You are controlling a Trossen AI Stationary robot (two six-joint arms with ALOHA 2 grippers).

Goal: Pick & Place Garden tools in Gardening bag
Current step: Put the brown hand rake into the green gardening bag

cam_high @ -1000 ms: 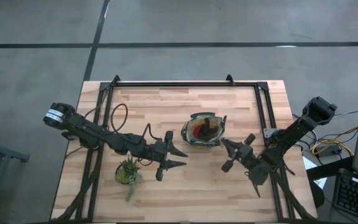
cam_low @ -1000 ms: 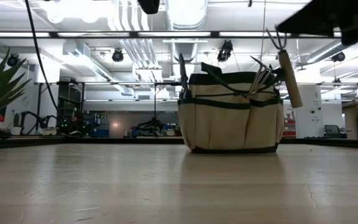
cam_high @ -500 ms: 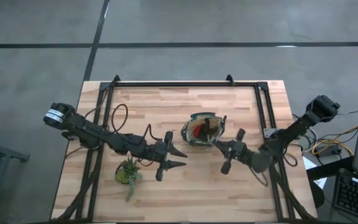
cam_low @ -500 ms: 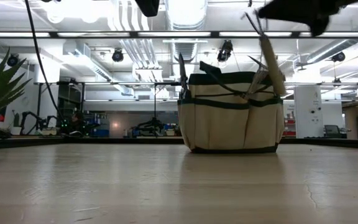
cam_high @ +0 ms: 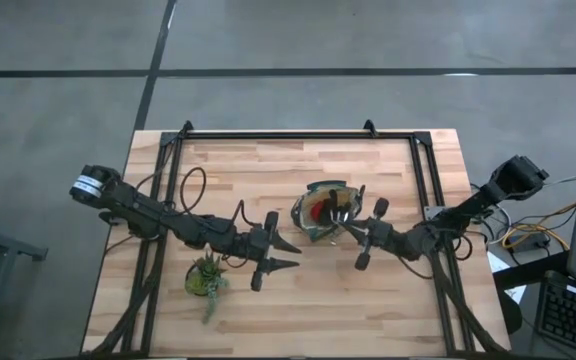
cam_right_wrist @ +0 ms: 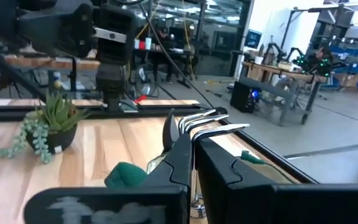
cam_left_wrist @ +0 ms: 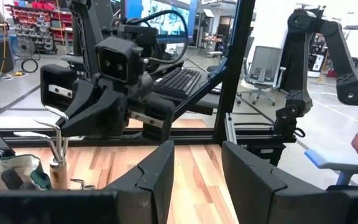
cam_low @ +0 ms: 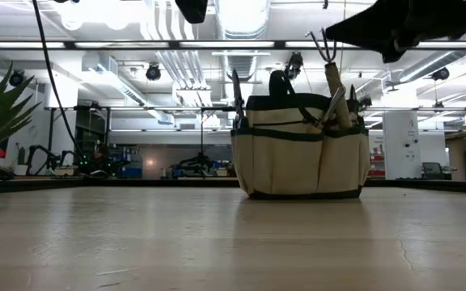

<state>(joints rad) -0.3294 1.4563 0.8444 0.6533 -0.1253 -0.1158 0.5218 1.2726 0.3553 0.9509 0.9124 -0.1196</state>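
The olive-and-tan gardening bag [cam_high: 324, 214] stands upright on the table's middle [cam_low: 301, 149]. The red-and-black glove [cam_high: 316, 209] lies inside it, and a pruner's blades [cam_low: 237, 95] stick up at its left rim. My right gripper [cam_high: 352, 229] is at the bag's right rim, shut on a wooden-handled pronged tool [cam_low: 332, 81], whose prongs [cam_right_wrist: 207, 122] point up. My left gripper [cam_high: 290, 253] hovers open and empty, left of the bag toward the near edge [cam_left_wrist: 197, 174]. My right gripper pinches the tool by its metal prongs, between its two fingers [cam_right_wrist: 180, 158]. It comes from the table's right, slanting down toward the bag. The tool hangs nearly upright, its wooden handle [cam_low: 335, 90] pointing down, the lower end in front of the bag's rim.
A small green potted succulent [cam_high: 206, 275] stands near my left gripper, toward the near left [cam_right_wrist: 51, 127]. A black frame [cam_high: 298, 134] runs along the table's far and side edges. Bare wood lies at the near right.
My right gripper has gone toward the table's left, up to the bag's right rim, carrying the pronged tool. The tool hung outside the bag's right side; now it stands nearly upright over the rim, with its handle's lower end in front of it.
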